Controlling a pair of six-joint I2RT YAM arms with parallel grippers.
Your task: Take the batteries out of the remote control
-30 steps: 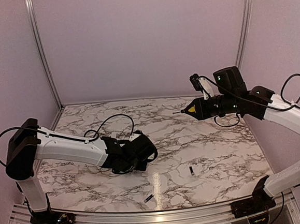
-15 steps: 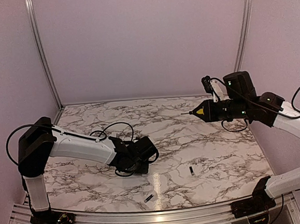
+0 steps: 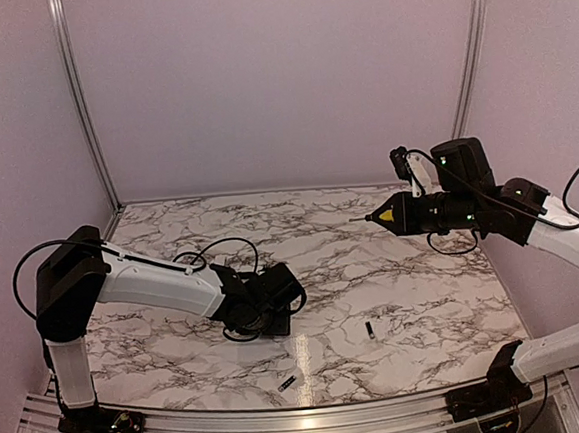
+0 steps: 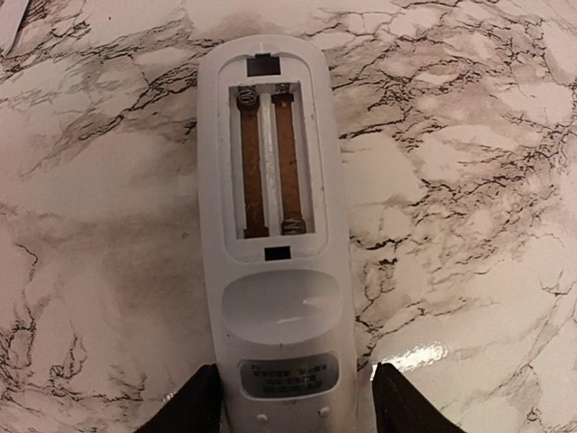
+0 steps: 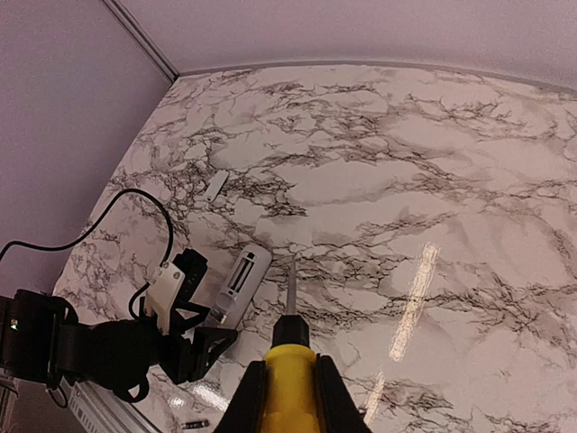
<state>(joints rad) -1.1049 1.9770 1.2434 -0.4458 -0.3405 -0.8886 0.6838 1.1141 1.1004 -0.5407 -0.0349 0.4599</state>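
Note:
The white remote control lies flat on the marble with its recessed compartment face up; the compartment holds only springs and brown contact strips. My left gripper is open, one finger on each side of the remote's near end, with a gap on the right side. The remote also shows in the right wrist view. Two small dark batteries lie loose on the table: one at middle right, one near the front edge. My right gripper is held high at the right, shut on the yellow-handled screwdriver.
A small white cover piece lies on the marble beyond the remote, toward the back left. The marble table is walled at the back and both sides. The left arm's cable loops over the table behind the left gripper.
Over the last second my left gripper lowered toward the table and shifted slightly right. My right arm drew the screwdriver to the right. Almost nothing moved in the last half second.

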